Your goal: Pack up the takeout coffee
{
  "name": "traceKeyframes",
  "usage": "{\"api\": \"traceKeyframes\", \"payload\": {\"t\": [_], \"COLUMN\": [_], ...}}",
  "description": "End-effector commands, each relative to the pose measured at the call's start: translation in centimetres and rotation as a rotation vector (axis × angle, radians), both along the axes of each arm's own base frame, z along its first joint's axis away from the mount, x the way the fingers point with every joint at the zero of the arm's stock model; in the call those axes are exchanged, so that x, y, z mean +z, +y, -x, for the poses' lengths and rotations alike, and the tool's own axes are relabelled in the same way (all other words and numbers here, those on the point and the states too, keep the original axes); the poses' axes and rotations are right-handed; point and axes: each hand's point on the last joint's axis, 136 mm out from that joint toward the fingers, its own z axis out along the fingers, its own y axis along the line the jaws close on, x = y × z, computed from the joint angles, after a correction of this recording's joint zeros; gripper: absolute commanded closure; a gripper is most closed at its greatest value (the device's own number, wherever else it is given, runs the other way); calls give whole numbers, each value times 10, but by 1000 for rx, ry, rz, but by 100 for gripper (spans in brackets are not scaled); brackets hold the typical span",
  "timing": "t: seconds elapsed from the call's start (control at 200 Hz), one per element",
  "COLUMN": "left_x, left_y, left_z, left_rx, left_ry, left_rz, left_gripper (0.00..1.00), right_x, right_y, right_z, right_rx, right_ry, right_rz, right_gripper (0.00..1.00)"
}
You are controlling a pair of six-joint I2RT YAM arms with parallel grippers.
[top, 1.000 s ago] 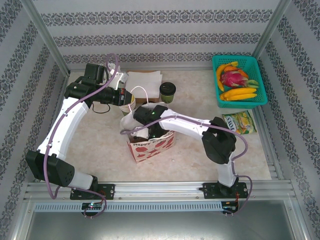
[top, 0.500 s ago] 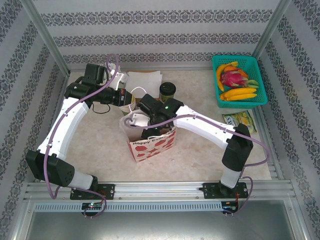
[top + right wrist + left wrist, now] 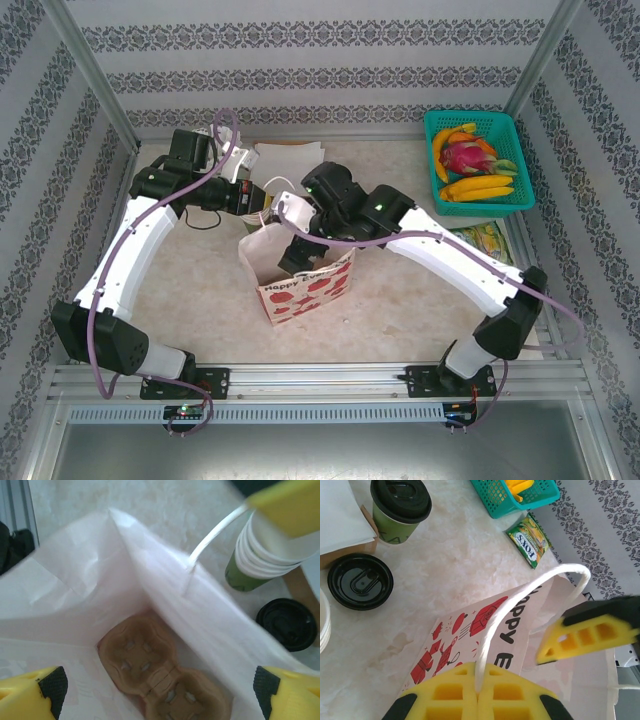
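The takeout coffee (image 3: 400, 505), an olive-green cup with a black lid, stands on the table beyond the bag. The white paper bag (image 3: 305, 290) with red print stands open at mid-table. My left gripper (image 3: 479, 677) is shut on its white string handle (image 3: 530, 592) and holds it up. My right gripper (image 3: 160, 695) hangs open over the bag's mouth (image 3: 75, 580), nothing between its fingers (image 3: 32, 695). A brown cardboard cup carrier (image 3: 160, 680) lies on the bag's bottom. In the top view my right wrist (image 3: 325, 190) covers the spot where the cup stands.
A loose black lid (image 3: 360, 581) lies beside a stack of lidless cups (image 3: 260, 555). White napkins on a brown box (image 3: 290, 158) sit at the back. A teal fruit basket (image 3: 477, 160) and a candy packet (image 3: 529, 539) are at the right.
My right gripper has opened wide and risen from inside the bag. Its arm has stretched toward the back, the wrist now covering the cup in the top view. The left arm has not moved.
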Motion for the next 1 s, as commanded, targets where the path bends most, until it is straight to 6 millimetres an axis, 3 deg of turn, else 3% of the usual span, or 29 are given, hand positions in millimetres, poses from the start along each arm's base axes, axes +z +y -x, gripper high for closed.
{"api": "traceKeyframes", "payload": {"t": [0.0, 0.095, 0.165, 0.305, 0.435, 0.54, 0.669, 0.829, 0.994], "left_x": [8, 7, 8, 13, 15, 14, 14, 13, 14], "left_y": [2, 2, 0, -4, -9, -9, -9, -10, -12], "left_z": [6, 7, 8, 11, 11, 11, 10, 6, 4], "left_rx": [-11, -12, -20, -45, -61, -62, -55, -51, -56], "left_ry": [-25, -17, -18, -30, -21, -16, -25, -19, -19], "left_rz": [24, 27, 36, 67, 100, 101, 101, 109, 123], "left_gripper": [100, 100, 100, 100, 100, 100, 100, 100, 100], "right_x": [47, 68, 71, 46, 38, 30, 11, -5, -21], "right_y": [-5, -12, -17, -40, -46, -46, -40, -33, -26], "right_z": [-7, -14, -16, -29, -41, -50, -34, -53, -52], "right_rx": [-60, -126, -126, -88, -21, 52, 239, 288, 396], "right_ry": [-51, -57, -95, -150, -124, -97, -30, -109, -126], "right_rz": [-154, -207, -192, -93, -83, -68, -38, 0, 28], "right_gripper": [2, 2, 2, 3, 8, 12, 11, 11, 11]}}
